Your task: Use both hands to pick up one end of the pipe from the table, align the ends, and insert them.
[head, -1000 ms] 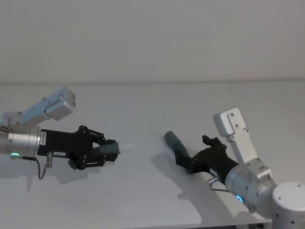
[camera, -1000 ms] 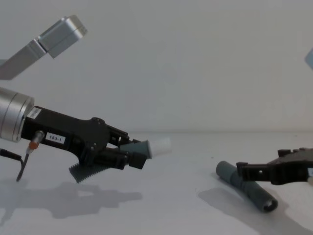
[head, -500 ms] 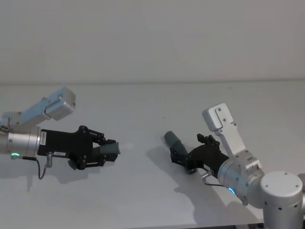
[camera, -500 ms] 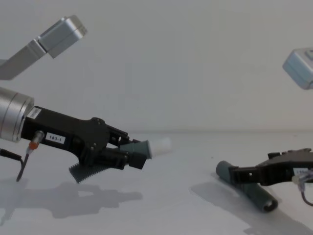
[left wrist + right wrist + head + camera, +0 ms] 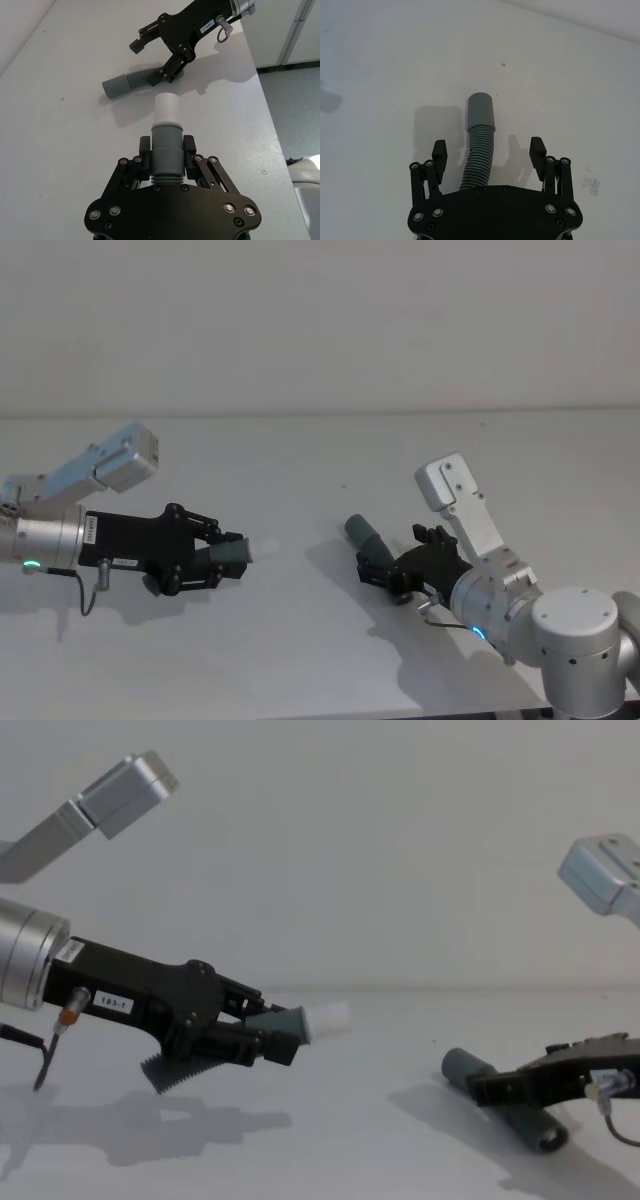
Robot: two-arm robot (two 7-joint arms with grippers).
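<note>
My left gripper [image 5: 222, 562] hovers above the table [image 5: 290, 650] on the left, shut on the short grey pipe piece [image 5: 165, 152]. Its white tip [image 5: 328, 1016] points toward the right. The longer pipe piece [image 5: 363, 535] lies on the table at the right, with its smooth cuff [image 5: 480, 111] facing away from my right arm. My right gripper [image 5: 388, 575] is open and straddles the ribbed middle [image 5: 479, 155], one finger [image 5: 439, 152] on each side and neither touching it. From the chest, the right gripper [image 5: 492, 1088] sits low over the longer piece [image 5: 462, 1067].
The off-white table [image 5: 350, 1150] runs wide between the two arms. Its front edge lies close below my right arm in the head view. A plain wall stands behind.
My right arm has swung left and its wrist has turned, bringing the open gripper lower over the longer piece. The left gripper and its short piece have not moved.
</note>
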